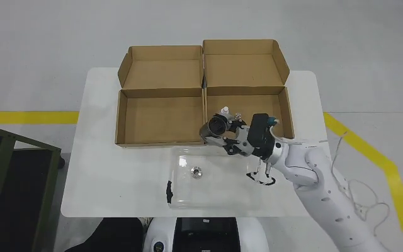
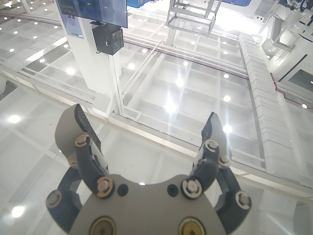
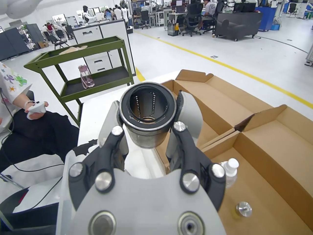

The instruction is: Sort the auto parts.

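Right gripper (image 3: pixel 149 117): Mine, clenched on the bearing (image 3: pixel 148 123). One finger (image 3: pixel 189 110) presses each side of its barrel.
Bearing, description: A dark metal cylinder, hollow. Rows of small balls show inside the bore.
Bearing, attitude: Lifted off every surface and tilted. In the top view its open end faces up and to the right.
Bearing, location: Above the near-left corner of the right box (image 1: pixel 252 108), just beside the wall the two boxes share. It touches nothing but my fingers.
Left gripper (image 2: pixel 145 123): Mine, released. The fingers are spread wide with nothing between them, and it points up at the ceiling.
Left box: Cardboard, with its lid flap folded back. It stands on the far half of the table (image 1: pixel 101 176).
Right box: Cardboard, lid flap folded back, standing against the left box. On its floor I note a white-capped vial (image 3: pixel 231 166) and a small metal stud (image 3: pixel 243 208), set apart from each other.
Tray (image 1: pixel 220 189): Clear, lying on the table just on the near side of the boxes.
Tray contents: A small metal ring (image 1: pixel 196 171) lies toward the middle. One black piece (image 1: pixel 169 191) is at the near-left corner.
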You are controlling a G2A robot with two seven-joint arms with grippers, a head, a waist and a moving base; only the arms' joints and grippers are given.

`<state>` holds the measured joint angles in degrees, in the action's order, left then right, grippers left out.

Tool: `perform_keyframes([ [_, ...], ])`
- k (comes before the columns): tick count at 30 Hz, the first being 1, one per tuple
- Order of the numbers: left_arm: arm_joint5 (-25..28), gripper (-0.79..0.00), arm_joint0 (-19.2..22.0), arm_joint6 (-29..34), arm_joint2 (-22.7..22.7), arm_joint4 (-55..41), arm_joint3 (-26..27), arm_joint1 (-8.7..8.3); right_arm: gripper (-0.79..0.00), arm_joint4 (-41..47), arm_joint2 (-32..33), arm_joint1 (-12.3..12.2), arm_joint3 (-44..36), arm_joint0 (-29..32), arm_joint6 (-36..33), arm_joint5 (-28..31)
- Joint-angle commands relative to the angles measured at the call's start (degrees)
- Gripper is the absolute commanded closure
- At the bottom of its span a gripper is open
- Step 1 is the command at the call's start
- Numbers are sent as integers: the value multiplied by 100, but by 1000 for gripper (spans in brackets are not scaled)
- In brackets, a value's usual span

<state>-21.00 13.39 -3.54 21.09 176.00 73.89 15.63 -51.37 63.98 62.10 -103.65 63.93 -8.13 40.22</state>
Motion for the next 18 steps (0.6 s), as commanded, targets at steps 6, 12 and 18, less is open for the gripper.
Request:
perform_keyframes([
  [6, 0, -785, 0, 0, 0, 0, 0, 0, 0, -621, -357, 91, 255, -335, -255, -435],
  [12, 0, -785, 0, 0, 0, 0, 0, 0, 0, -1033, -761, 204, 466, -660, -446, -780],
  [18, 0, -785, 0, 0, 0, 0, 0, 0, 0, -1394, -1270, 366, 727, -1084, -717, -1098],
])
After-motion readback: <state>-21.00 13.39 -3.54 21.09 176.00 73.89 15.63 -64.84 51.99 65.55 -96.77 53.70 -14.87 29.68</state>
